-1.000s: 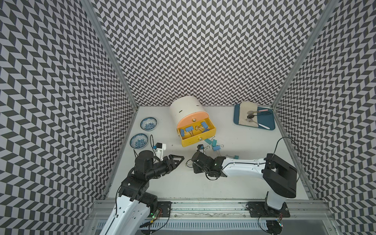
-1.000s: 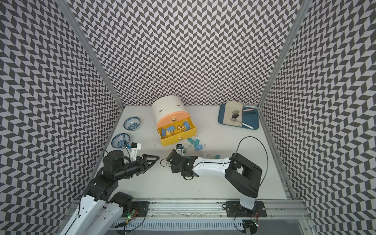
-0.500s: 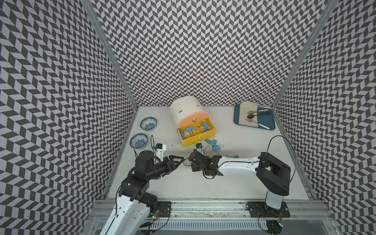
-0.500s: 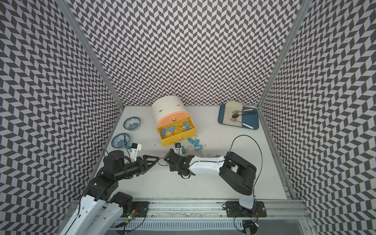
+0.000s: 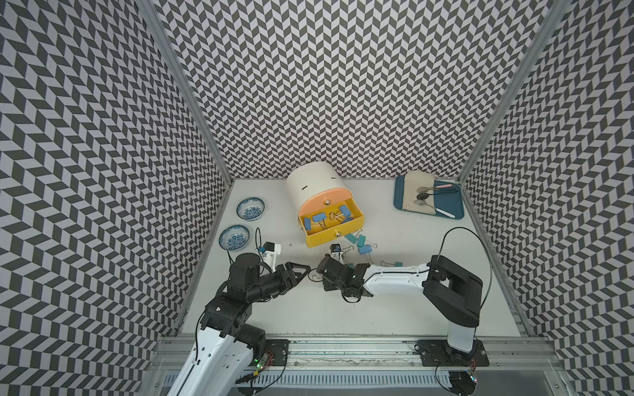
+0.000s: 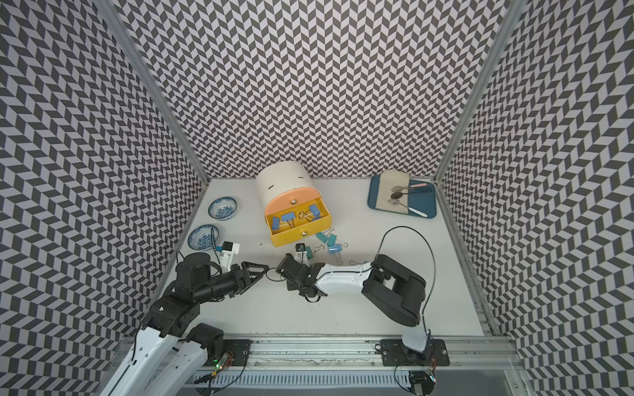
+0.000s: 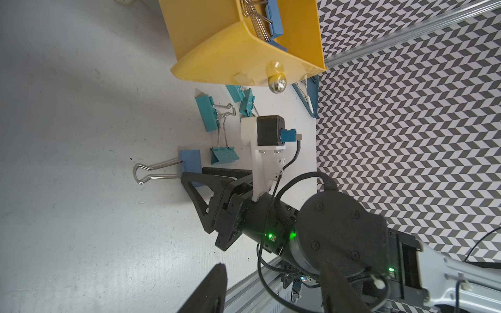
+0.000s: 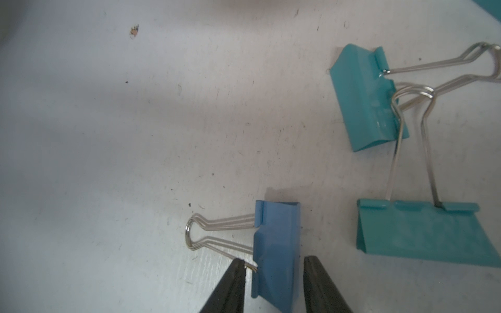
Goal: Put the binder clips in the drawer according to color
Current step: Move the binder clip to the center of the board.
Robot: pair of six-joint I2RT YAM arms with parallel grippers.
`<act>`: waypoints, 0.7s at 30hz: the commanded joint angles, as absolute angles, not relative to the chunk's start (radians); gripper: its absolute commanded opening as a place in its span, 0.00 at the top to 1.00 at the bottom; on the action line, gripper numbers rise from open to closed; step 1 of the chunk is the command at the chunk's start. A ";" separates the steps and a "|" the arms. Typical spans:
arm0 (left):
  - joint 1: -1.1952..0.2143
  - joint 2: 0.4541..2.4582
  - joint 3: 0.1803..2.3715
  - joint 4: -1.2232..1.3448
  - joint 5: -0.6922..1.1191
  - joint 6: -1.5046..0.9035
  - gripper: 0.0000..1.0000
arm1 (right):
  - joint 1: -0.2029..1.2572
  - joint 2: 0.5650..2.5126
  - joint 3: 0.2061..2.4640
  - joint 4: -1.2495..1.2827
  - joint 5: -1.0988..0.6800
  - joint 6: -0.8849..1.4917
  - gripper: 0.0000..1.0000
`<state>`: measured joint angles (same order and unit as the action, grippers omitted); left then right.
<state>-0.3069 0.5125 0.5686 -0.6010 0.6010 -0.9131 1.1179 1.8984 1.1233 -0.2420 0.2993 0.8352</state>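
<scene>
Binder clips (image 5: pixel 319 217) in two lots. Several blue ones lying inside yellow drawer (image 5: pixel 322 237), pulled well out of cream drawer cabinet (image 5: pixel 308 185) below salmon front (image 5: pixel 322 205), toward back of table (image 5: pixel 377 308). Loose lot on table just in front of that drawer: teal clips (image 5: pixel 350 237), a lighter blue clip (image 5: pixel 365 249) among them, and a small teal clip (image 5: pixel 398 273) close against right forearm. Blue clip (image 8: pixel 276 233) flat on table nearest the arms, wire handles folded out to one side. Right gripper (image 8: pixel 273 263) low over it, jaws partway apart and astride its body. One finger (image 8: pixel 233 281) touching root of a wire handle, the other just beside folded edge with a sliver of gap; clip not yet pinched or lifted. Two nearer teal clips (image 8: pixel 368 100) beside it in right wrist view, apart from it, handle of one crossing handle of the other. Left gripper (image 5: pixel 307 277) facing right gripper in both top views, tips near the wire loop, jaws spread, nothing between them. Two blue-patterned bowls (image 5: pixel 250 209) by left wall. Blue tray (image 5: pixel 449 202) with cloth and spoons at far right corner.
</scene>
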 commanded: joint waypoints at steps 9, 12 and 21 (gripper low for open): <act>-0.302 0.495 0.604 -0.627 0.611 -0.896 0.41 | 1.120 1.925 1.157 -0.202 0.315 0.856 0.61; -0.302 0.491 0.607 -0.633 0.609 -0.896 0.41 | 1.120 1.933 1.163 -0.211 0.311 0.861 0.62; -0.302 0.479 0.614 -0.647 0.607 -0.900 0.41 | 1.121 1.954 1.184 -0.230 0.307 0.882 0.66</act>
